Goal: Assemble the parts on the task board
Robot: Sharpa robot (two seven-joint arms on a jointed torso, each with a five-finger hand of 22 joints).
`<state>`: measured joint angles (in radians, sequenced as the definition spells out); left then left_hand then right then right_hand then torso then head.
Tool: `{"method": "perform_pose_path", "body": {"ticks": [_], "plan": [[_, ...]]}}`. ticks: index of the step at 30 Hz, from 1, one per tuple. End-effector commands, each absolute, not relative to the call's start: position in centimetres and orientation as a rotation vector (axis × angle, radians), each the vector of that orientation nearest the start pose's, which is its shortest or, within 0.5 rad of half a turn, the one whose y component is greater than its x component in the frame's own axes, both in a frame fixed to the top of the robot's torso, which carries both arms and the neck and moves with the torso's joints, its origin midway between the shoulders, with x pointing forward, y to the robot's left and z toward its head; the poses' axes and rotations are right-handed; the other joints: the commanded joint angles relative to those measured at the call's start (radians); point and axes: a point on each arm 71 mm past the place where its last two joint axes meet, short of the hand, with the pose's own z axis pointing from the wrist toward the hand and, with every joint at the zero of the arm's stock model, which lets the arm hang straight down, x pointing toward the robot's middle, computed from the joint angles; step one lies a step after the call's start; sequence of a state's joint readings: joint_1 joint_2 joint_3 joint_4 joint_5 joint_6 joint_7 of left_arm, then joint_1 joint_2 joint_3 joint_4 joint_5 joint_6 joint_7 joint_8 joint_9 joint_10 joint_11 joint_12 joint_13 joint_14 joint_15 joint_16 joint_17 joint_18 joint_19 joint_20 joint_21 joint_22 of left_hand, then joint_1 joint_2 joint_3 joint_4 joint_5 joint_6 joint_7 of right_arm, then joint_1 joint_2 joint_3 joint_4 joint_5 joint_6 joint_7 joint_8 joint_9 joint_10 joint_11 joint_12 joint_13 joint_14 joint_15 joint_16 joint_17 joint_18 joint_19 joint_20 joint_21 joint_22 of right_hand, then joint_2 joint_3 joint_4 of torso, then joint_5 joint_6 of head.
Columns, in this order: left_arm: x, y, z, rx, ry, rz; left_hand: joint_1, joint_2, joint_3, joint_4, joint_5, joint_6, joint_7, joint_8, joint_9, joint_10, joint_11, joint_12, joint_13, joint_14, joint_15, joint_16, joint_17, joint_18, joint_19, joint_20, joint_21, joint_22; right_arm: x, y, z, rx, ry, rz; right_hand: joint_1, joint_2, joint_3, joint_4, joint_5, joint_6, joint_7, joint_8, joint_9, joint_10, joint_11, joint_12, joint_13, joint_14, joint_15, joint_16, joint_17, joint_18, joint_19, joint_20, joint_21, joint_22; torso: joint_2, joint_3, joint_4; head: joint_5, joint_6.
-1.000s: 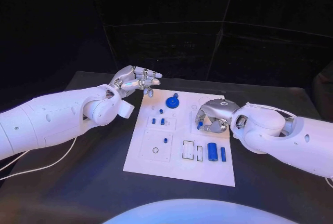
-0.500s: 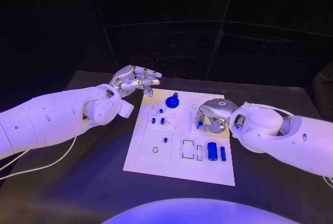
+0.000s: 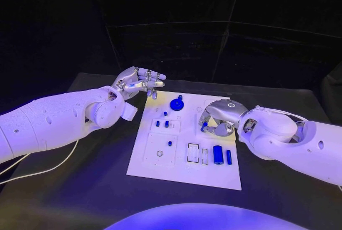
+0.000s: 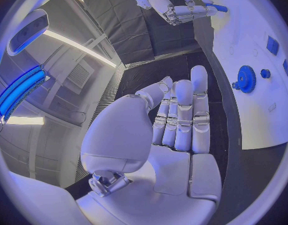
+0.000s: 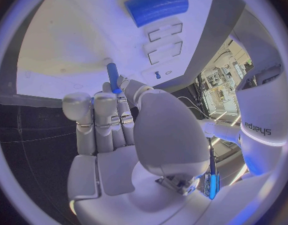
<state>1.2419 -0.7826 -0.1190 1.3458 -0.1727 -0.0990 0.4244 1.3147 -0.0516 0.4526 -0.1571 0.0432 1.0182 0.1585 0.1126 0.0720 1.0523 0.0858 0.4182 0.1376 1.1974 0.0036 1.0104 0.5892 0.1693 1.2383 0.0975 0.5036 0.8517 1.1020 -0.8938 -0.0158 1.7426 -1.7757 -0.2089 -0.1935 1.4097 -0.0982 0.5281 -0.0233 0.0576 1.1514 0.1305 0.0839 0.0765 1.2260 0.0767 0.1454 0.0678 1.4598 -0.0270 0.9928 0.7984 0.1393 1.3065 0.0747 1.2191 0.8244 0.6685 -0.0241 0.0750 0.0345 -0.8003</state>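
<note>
Right hand (image 3: 217, 122) pinches a slim blue peg (image 5: 111, 77) low over the task board's (image 3: 182, 175) right side, left hand (image 3: 140, 82) idling empty, loosely curled, at its far-left corner, while the gear (image 3: 177, 105) looks seated and two cylinders (image 3: 218, 155) lie loose, so much remains.

Violet-blue light washes my dim workspace; the task board (image 3: 187, 141) glares pale (wrist views bend at their rims).

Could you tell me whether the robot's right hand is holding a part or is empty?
Holding: the right hand pinches a slim blue pin between its fingertips, above the task board.
</note>
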Motion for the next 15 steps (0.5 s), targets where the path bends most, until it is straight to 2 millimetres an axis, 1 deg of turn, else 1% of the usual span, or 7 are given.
{"method": "perform_pose_path", "body": {"ticks": [1,5,7,9,11,14,15], "plan": [[51.3,21.8,-19.0,-0.849,1.556,-1.588,-0.010,-0.001,-0.004,0.001,0.005,0.005,-0.001,0.003,0.001,-0.009,-0.001,0.006,0.002,-0.006,-0.002,-0.005,-0.001,0.012,-0.007,0.002,-0.006,-0.001,41.7,-15.5,-19.4,-0.415,1.638,0.680,-0.002,-0.003,0.008,0.000,0.002,0.009,0.001,-0.001,-0.001,0.030,-0.020,-0.003,0.001,0.011,-0.002,0.004,0.001,-0.010,0.006,0.001,0.005,0.002,-0.001,-0.0007,-0.0001,0.001,0.001],[51.3,21.8,-19.0,-0.848,1.551,-1.585,-0.012,0.001,-0.004,0.002,0.005,0.005,-0.001,0.003,0.001,-0.010,-0.001,0.007,0.002,-0.006,-0.002,-0.005,-0.002,0.012,-0.007,0.002,-0.007,-0.001,40.7,-14.2,-18.7,-0.427,1.609,0.748,-0.006,-0.006,0.009,-0.001,0.002,0.008,0.001,-0.002,-0.001,0.029,-0.020,-0.005,0.000,0.012,-0.002,0.007,0.005,-0.010,0.007,0.001,0.007,0.005,0.001,-0.0007,0.0007,0.002,0.005],[51.3,21.8,-19.0,-0.848,1.551,-1.586,-0.012,0.001,-0.004,0.002,0.005,0.005,-0.001,0.003,0.001,-0.010,-0.001,0.007,0.002,-0.006,-0.002,-0.005,-0.002,0.012,-0.007,0.002,-0.007,-0.001,40.4,-13.3,-18.5,-0.444,1.592,0.776,-0.007,-0.006,0.009,-0.001,0.002,0.008,0.001,-0.002,-0.001,0.029,-0.020,-0.005,0.000,0.012,-0.002,0.009,0.006,-0.010,0.007,0.001,0.007,0.005,0.002,-0.0002,0.0017,0.006,0.004],[51.3,21.7,-19.0,-0.847,1.550,-1.586,-0.012,0.001,-0.004,0.002,0.005,0.005,-0.001,0.003,0.001,-0.010,-0.001,0.007,0.002,-0.006,-0.002,-0.005,-0.002,0.012,-0.007,0.002,-0.007,-0.001,40.1,-12.0,-18.3,-0.472,1.568,0.810,-0.008,-0.007,0.011,-0.002,0.003,0.007,0.002,-0.003,-0.002,0.028,-0.019,-0.007,0.000,0.012,-0.002,0.010,0.007,-0.011,0.007,0.001,0.008,0.006,0.003,0.0003,0.0031,0.008,0.005],[51.3,21.6,-19.0,-0.846,1.550,-1.588,-0.012,0.001,-0.004,0.002,0.005,0.005,-0.001,0.003,0.001,-0.010,-0.001,0.007,0.002,-0.006,-0.002,-0.005,-0.002,0.012,-0.007,0.002,-0.007,-0.001,40.0,-10.9,-18.3,-0.493,1.553,0.839,-0.009,-0.008,0.012,-0.003,0.003,0.006,0.002,-0.004,-0.002,0.027,-0.019,-0.008,0.000,0.012,-0.002,0.010,0.007,-0.011,0.007,0.001,0.009,0.007,0.003,-0.0005,0.0026,0.010,0.006],[51.3,21.4,-19.0,-0.844,1.551,-1.592,-0.012,0.001,-0.004,0.002,0.005,0.004,0.000,0.003,0.001,-0.011,-0.001,0.007,0.002,-0.006,-0.001,-0.005,-0.003,0.012,-0.007,0.002,-0.007,-0.002,39.8,-9.0,-18.3,-0.525,1.536,0.883,-0.009,-0.007,0.014,-0.004,0.004,0.006,0.002,-0.005,-0.002,0.027,-0.019,-0.010,0.000,0.012,-0.002,0.012,0.009,-0.011,0.007,0.001,0.009,0.007,0.003,-0.0018,0.0059,0.011,0.004],[51.4,21.4,-19.0,-0.843,1.551,-1.593,-0.012,0.001,-0.004,0.002,0.005,0.004,0.000,0.003,0.001,-0.011,-0.001,0.007,0.002,-0.006,-0.001,-0.005,-0.003,0.012,-0.007,0.002,-0.007,-0.002,39.7,-8.4,-18.3,-0.537,1.533,0.897,-0.009,-0.007,0.015,-0.004,0.004,0.005,0.002,-0.005,-0.002,0.026,-0.019,-0.011,-0.001,0.012,-0.001,0.013,0.010,-0.011,0.006,0.001,0.010,0.007,0.004,-0.0012,0.0044,0.012,0.004]]}}
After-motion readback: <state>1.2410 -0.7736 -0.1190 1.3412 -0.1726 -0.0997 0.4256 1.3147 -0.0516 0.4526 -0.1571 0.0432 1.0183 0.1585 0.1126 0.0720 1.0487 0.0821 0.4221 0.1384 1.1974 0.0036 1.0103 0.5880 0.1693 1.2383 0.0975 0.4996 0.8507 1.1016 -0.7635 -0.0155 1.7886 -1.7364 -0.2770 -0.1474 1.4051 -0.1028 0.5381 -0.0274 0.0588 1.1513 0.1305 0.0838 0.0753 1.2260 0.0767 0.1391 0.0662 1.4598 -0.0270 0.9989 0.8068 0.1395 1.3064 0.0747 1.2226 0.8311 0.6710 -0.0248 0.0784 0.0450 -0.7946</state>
